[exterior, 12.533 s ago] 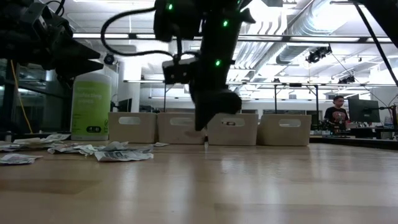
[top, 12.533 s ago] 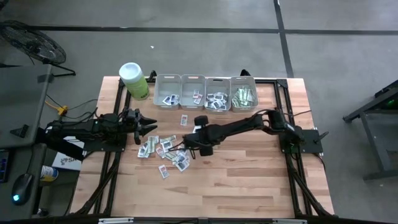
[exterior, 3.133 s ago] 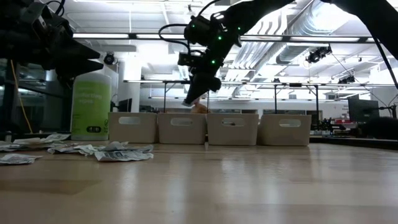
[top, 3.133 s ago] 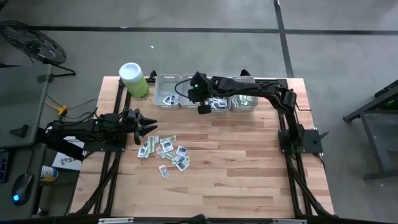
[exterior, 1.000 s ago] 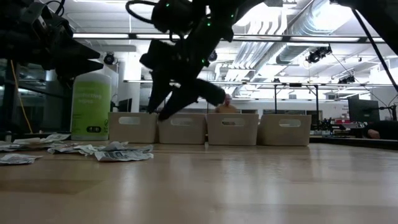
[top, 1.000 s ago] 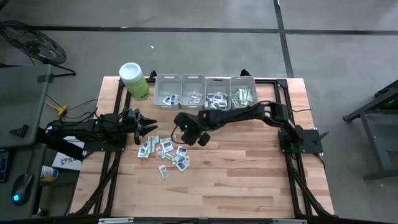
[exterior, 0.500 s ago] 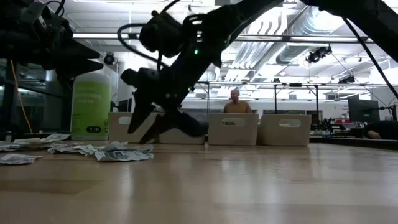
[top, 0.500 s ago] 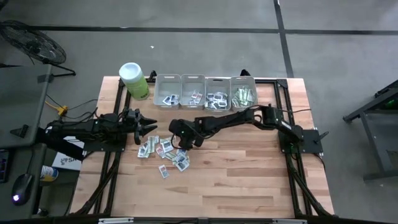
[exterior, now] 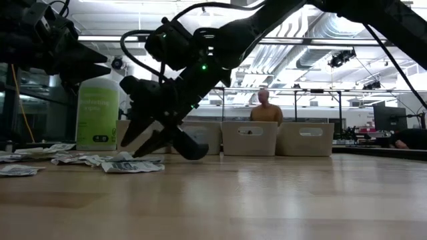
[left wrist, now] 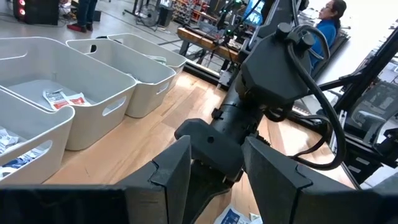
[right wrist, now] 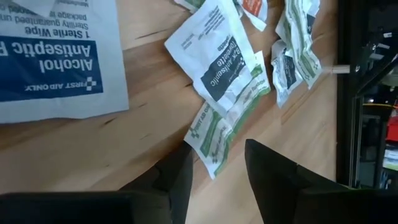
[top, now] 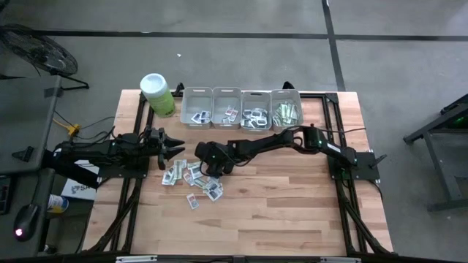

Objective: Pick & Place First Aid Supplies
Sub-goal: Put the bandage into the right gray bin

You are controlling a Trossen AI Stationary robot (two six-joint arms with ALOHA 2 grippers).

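Note:
The first aid supplies lie as a loose pile of flat packets (top: 191, 179) on the wooden table, left of centre. More packets lie in the grey bins (top: 241, 108) at the far edge. My right gripper (top: 202, 167) reaches slanting down over the pile's far side, open. In the right wrist view its fingertips (right wrist: 217, 158) stand on either side of the end of a green-and-white strip packet (right wrist: 219, 132). That strip lies under a white packet with dark print (right wrist: 214, 62). My left gripper (top: 176, 150) waits open and level, left of the pile.
A lime-green canister with a white lid (top: 157, 93) stands at the far left corner beside the four bins. A large white-and-blue alcohol wipe packet (right wrist: 53, 62) lies close to my right gripper. Bare wood (top: 292, 204) spreads over the near and right parts.
My right gripper has come down and toward the table's left and near side, from just in front of the bins to the far side of the packet pile. It has rolled about its own line and tipped away from straight down. A packet that lay in front of the bins is gone from the table.

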